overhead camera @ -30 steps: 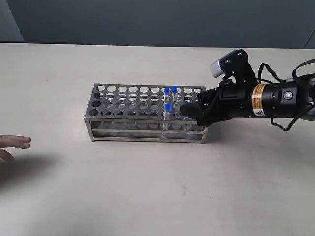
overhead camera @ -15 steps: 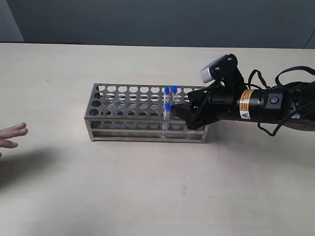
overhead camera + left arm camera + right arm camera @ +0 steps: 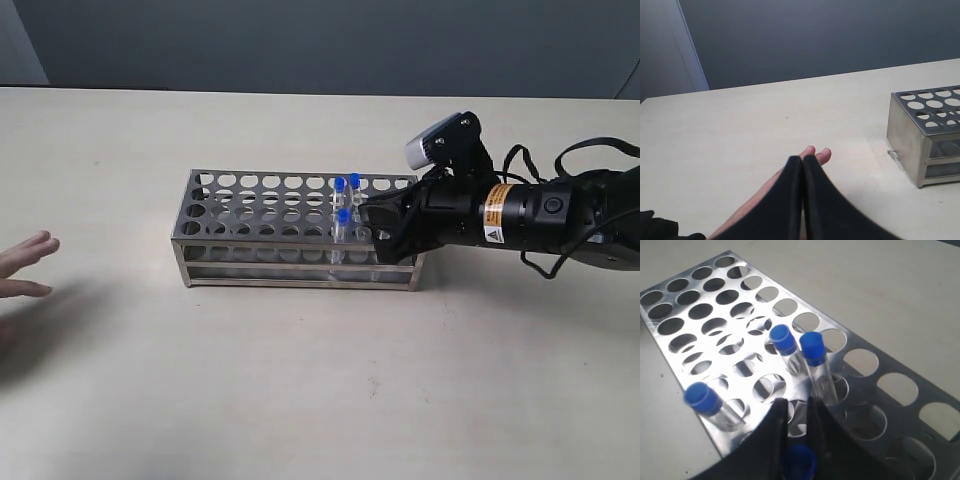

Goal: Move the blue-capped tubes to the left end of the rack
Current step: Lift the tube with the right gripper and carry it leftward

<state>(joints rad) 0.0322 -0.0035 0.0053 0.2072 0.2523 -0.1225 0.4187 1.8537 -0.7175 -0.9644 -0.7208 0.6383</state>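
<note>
The steel rack (image 3: pixel 280 268) lies mid-table. Three blue-capped tubes (image 3: pixel 342 216) stand in holes near its right end; the right wrist view shows two close together (image 3: pixel 812 347) and one apart (image 3: pixel 703 396). My right gripper (image 3: pixel 374 226) is low over the rack's right end, just right of those tubes. Its fingers (image 3: pixel 796 400) are shut on the fourth blue-capped tube (image 3: pixel 799 460), whose cap shows between them above the rack's top plate (image 3: pixel 879 371). My left gripper (image 3: pixel 802 158) is shut and empty, well left of the rack's end wall (image 3: pixel 905 140).
A person's hand (image 3: pixel 25 262) rests on the table at the far left, its fingers (image 3: pixel 815 154) showing just beyond my left gripper's tips. The table is pale and flat, with a dark wall behind it.
My right gripper has slid a little left along the rack's right end, nearer the standing tubes. The hand at the left edge has shifted slightly.
</note>
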